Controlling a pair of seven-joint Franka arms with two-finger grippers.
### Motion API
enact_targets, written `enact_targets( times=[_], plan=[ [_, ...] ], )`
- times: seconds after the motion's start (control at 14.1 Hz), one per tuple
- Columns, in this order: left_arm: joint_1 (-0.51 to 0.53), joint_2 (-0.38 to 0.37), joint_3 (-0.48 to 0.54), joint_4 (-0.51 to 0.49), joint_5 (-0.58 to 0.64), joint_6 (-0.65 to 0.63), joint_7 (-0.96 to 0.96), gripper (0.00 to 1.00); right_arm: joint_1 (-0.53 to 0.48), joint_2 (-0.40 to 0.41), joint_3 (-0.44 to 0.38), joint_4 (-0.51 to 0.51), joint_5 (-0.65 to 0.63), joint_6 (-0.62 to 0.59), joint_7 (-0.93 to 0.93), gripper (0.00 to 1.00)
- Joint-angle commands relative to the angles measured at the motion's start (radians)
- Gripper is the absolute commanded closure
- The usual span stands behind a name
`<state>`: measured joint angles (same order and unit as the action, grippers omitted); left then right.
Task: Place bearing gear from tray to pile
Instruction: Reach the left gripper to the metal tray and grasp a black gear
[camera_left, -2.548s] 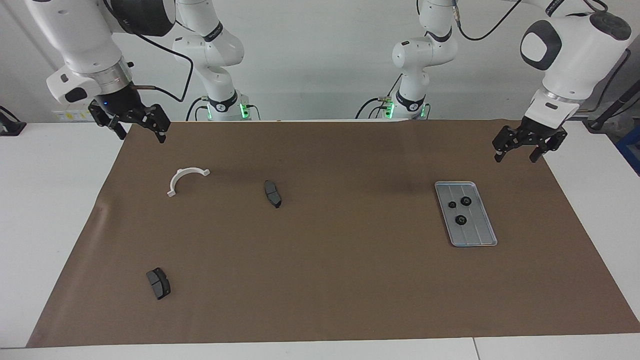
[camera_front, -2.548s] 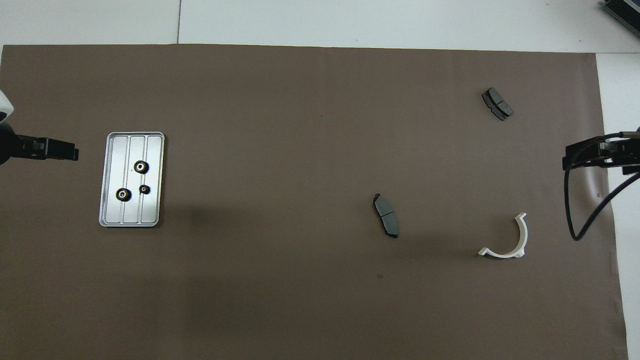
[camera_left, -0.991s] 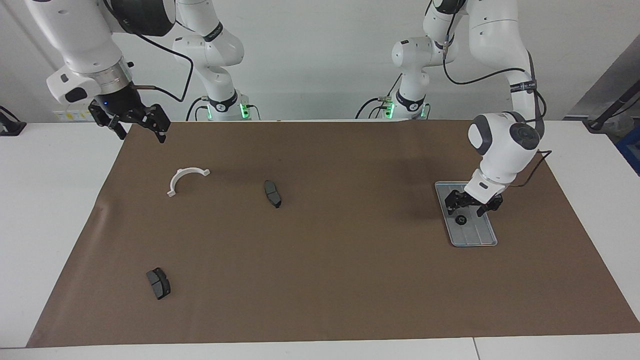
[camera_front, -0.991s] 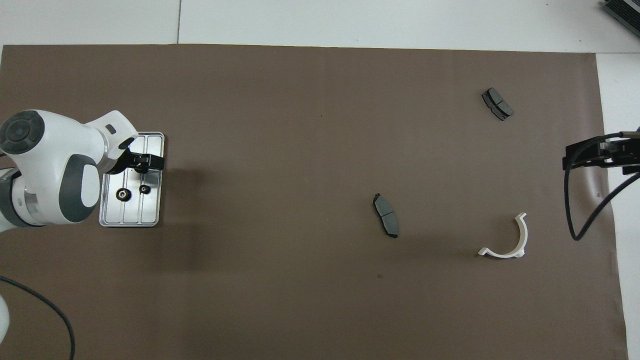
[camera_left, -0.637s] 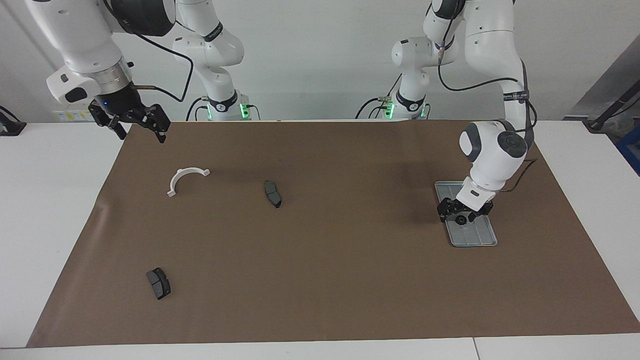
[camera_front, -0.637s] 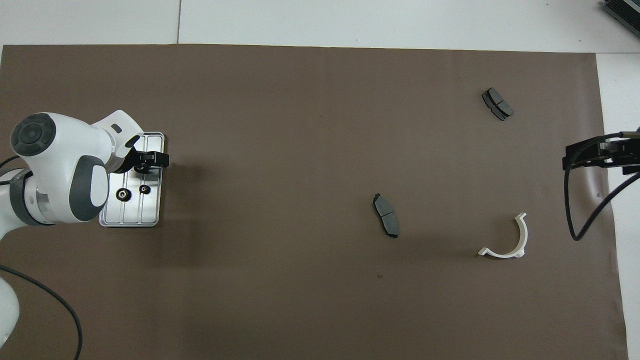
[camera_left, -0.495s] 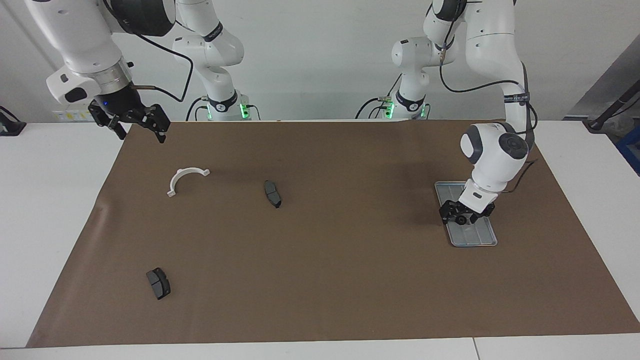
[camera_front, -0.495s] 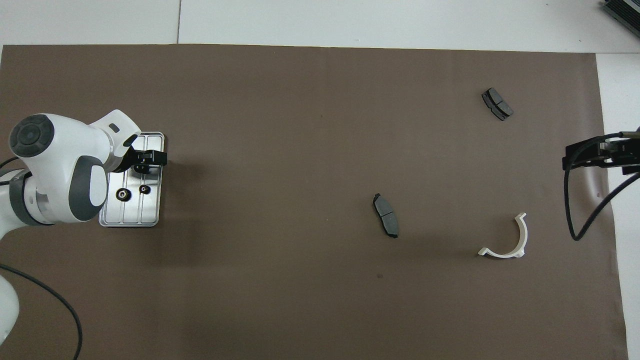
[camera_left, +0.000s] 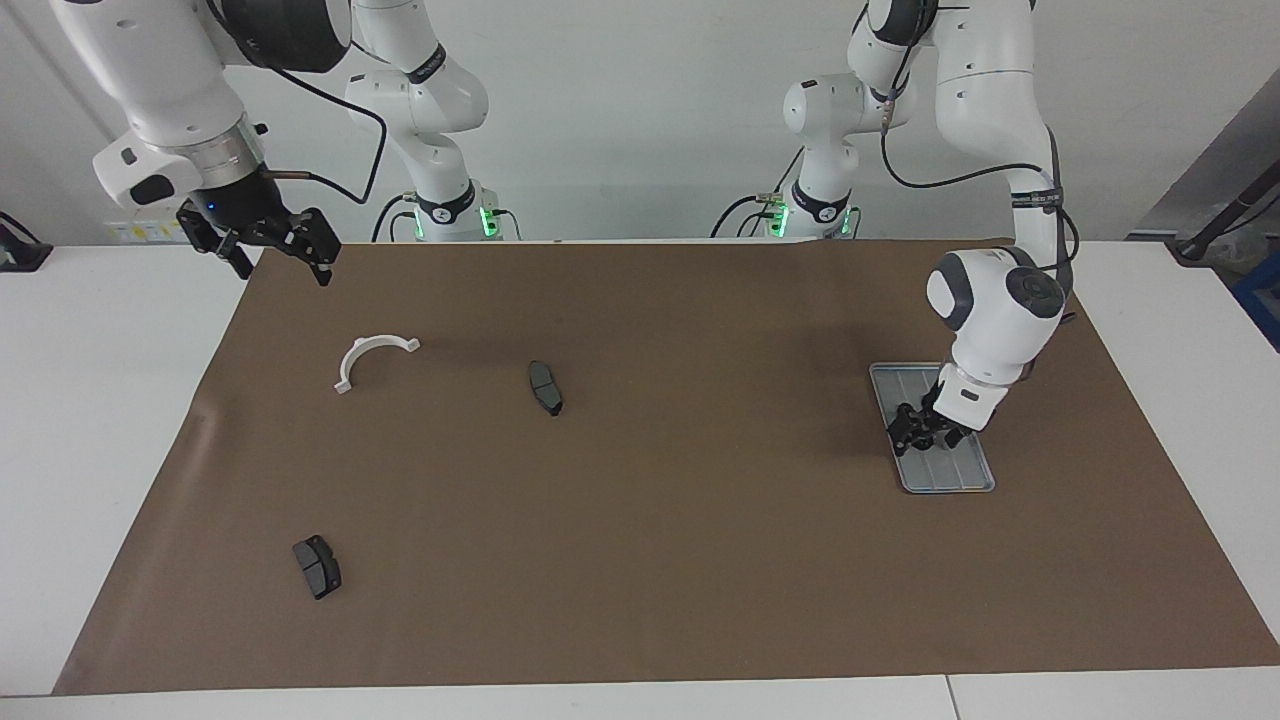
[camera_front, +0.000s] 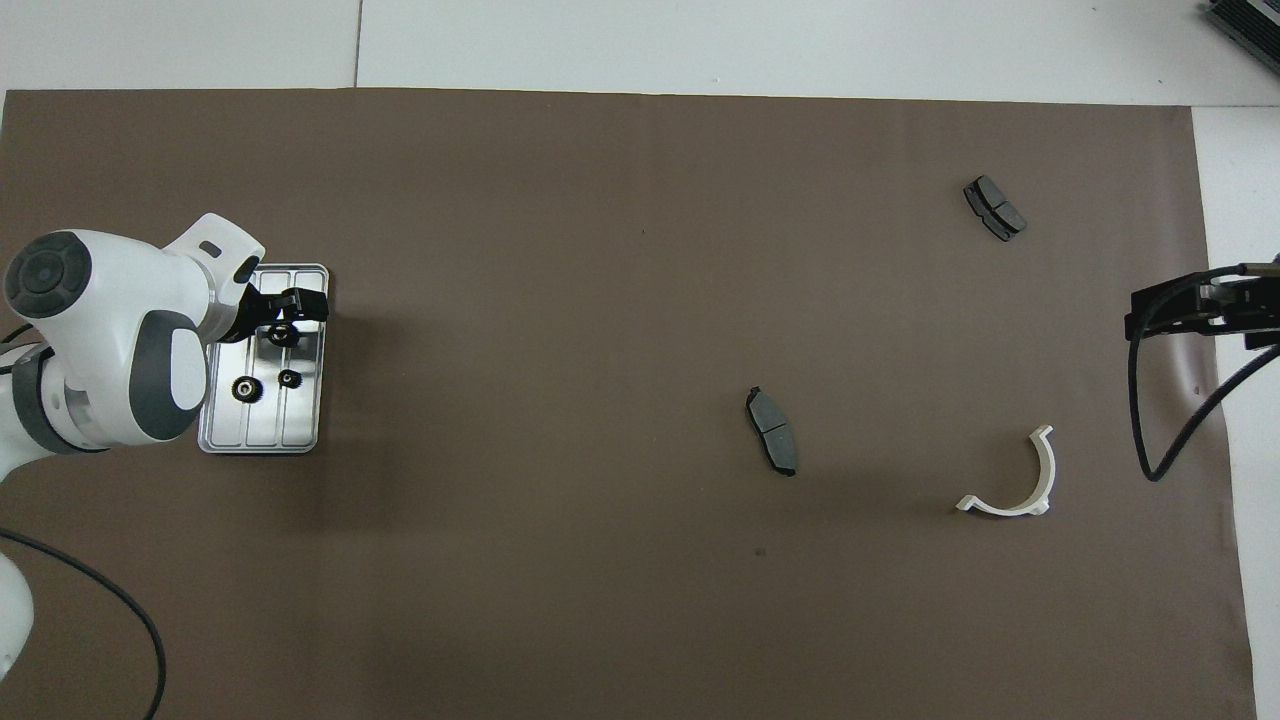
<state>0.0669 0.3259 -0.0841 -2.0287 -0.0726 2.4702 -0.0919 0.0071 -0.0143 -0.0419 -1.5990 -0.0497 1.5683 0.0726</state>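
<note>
3 gears (camera_front: 247, 389) in tray (camera_front: 305, 440), left arm's end; bracket (camera_front: 1010, 487), 2 pads (camera_front: 772, 431) toward right arm's.

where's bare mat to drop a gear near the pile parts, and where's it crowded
Bare brown mat lies between the white bracket, the brake pad beside it and the second pad farther from the robots. A wide bare stretch also runs from the middle pad to the tray. Crowded: the tray, where the left gripper sits among the gears.
</note>
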Motion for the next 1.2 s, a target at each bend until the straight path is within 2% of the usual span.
enact_targets(
  times=[0.0,0.28,0.78,0.92,1.06,1.13],
  plan=[
    [0.008,0.008,-0.002,0.001,-0.047,0.019,-0.014,0.00,-0.009,-0.019,0.005,-0.018,0.019,-0.001,-0.011,0.00],
    [0.037,0.007,-0.002,-0.002,-0.050,0.013,-0.014,0.00,-0.009,-0.019,0.005,-0.019,0.019,-0.001,-0.011,0.00],
    [0.021,0.005,-0.002,0.001,-0.050,-0.022,-0.025,0.00,-0.009,-0.019,0.005,-0.019,0.019,-0.001,-0.011,0.00],
    [0.021,0.005,0.000,0.001,-0.049,-0.023,-0.023,0.05,-0.009,-0.019,0.005,-0.019,0.019,-0.001,-0.011,0.00],
    [0.021,0.005,0.000,0.001,-0.049,-0.025,-0.020,0.20,-0.009,-0.019,0.005,-0.019,0.019,-0.001,-0.011,0.00],
    [0.021,0.005,0.000,0.001,-0.047,-0.031,-0.017,0.24,-0.009,-0.019,0.005,-0.018,0.019,-0.001,-0.011,0.00]
  ],
)
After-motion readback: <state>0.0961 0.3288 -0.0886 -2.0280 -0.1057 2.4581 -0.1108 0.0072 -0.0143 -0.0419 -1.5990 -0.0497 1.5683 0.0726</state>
